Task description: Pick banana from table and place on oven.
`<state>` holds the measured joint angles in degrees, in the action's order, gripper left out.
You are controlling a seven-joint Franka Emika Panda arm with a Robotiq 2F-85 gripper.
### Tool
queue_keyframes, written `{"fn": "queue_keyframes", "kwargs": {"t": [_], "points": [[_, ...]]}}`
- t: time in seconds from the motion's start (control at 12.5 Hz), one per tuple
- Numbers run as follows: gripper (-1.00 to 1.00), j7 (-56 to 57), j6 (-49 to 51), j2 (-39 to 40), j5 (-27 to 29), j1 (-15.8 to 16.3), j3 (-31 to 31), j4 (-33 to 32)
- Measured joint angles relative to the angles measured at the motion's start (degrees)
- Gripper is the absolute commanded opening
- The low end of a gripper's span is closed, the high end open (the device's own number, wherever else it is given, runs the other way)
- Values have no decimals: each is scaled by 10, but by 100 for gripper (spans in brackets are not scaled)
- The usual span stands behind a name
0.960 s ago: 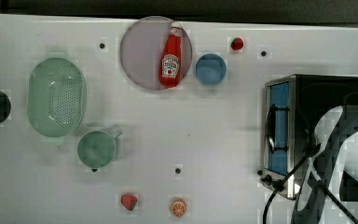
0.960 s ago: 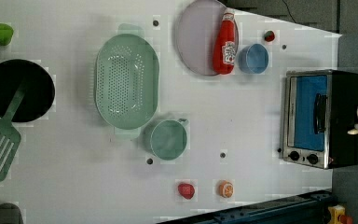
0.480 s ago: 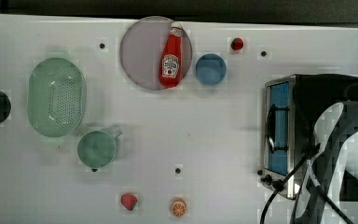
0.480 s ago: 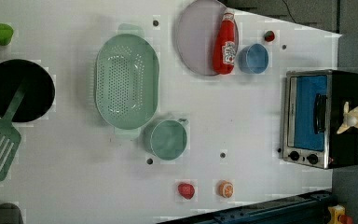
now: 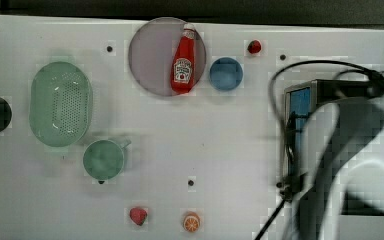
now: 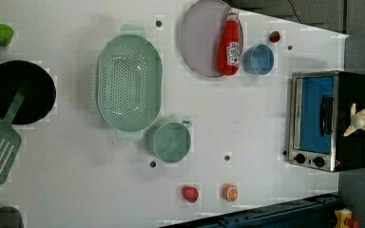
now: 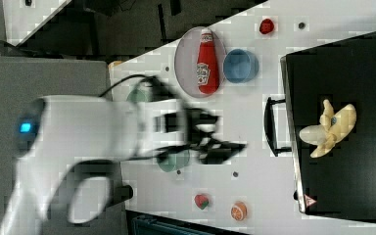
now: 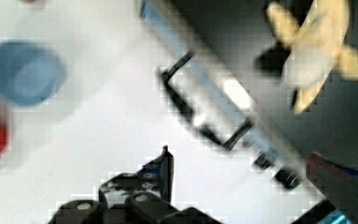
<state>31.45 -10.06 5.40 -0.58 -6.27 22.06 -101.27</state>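
Note:
The pale yellow banana (image 6: 359,121) (image 7: 329,128) (image 8: 314,51) lies with its peel splayed on the black top of the oven (image 6: 328,118) (image 7: 342,186) (image 5: 300,115), free of any grip. My gripper (image 7: 227,132) (image 8: 237,156) is open with nothing between its fingers. In the right view it hangs over the white table (image 5: 205,130), to the right view's left of the oven's door handle and well apart from the banana. In the top view my white arm (image 5: 355,165) covers most of the oven.
A ketchup bottle (image 5: 183,62) lies on a lilac plate (image 5: 150,55) beside a blue bowl (image 5: 226,74). A green colander (image 5: 60,104) and green mug (image 5: 103,159) sit toward the top view's left. A strawberry (image 5: 138,215) and an orange fruit (image 5: 191,221) lie near the front edge.
The banana has been let go and has settled splayed on the oven top. The gripper has opened, and the arm has shifted and looms larger in the top view.

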Motion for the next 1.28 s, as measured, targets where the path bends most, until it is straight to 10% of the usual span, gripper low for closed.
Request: {"fn": "queue_keyframes", "kwargs": {"t": [0.72, 1.28], "points": [[100, -384, 48, -196, -16, 63, -239, -53], [100, -442, 63, -211, -5, 60, -228, -86]]}}
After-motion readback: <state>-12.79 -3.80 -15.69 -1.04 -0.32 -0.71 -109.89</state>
